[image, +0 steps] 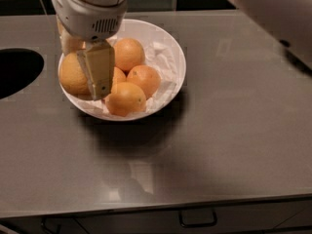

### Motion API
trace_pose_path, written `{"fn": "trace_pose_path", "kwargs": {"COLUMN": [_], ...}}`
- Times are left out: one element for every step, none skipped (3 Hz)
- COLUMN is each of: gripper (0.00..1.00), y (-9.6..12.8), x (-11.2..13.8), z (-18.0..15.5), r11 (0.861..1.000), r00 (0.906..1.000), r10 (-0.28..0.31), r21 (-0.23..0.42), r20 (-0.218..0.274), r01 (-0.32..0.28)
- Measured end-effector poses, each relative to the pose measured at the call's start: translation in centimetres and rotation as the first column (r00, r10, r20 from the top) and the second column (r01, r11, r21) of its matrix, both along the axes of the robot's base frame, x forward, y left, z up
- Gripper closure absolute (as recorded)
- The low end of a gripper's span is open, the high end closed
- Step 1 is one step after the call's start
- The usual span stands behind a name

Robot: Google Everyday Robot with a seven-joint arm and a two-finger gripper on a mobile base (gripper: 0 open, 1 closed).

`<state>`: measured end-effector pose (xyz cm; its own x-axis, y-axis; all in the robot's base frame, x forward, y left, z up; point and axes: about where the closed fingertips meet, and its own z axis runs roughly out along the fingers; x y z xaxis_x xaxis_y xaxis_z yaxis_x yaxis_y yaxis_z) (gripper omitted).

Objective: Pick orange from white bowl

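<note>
The white bowl (pixel 171 48), lined with crumpled white paper, sits on the dark counter and holds several oranges. The orange (pixel 72 76), large and pale, is held in my gripper above the bowl's left side. My gripper (pixel 99 84) reaches down over the bowl from above, right against this orange's right side, and it covers part of the fruit behind it. A similar large pale orange (pixel 126 99) lies at the bowl's front. Two smaller, deeper-orange fruits (pixel 128 53) (pixel 145 80) lie to the right. Another fruit (pixel 69 44) shows partly behind the wrist.
A dark round opening (pixel 17 72) is cut in the counter at the left. The arm's white upper link (pixel 273 13) crosses the top right. The counter's front edge runs along the bottom, with drawer handles (pixel 197 218) below it.
</note>
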<state>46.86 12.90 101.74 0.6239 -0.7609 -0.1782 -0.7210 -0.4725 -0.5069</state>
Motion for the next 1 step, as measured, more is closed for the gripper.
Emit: {"fn": "trace_pose_path", "kwargs": {"gripper": [1.00], "y": [0.02], "x": [-0.10], "z": [0.18], "r11": [1.000], "r00": [1.0000], "r10": [0.001], "r21": [0.001], "r20": [0.004], "r01": [-0.001]}}
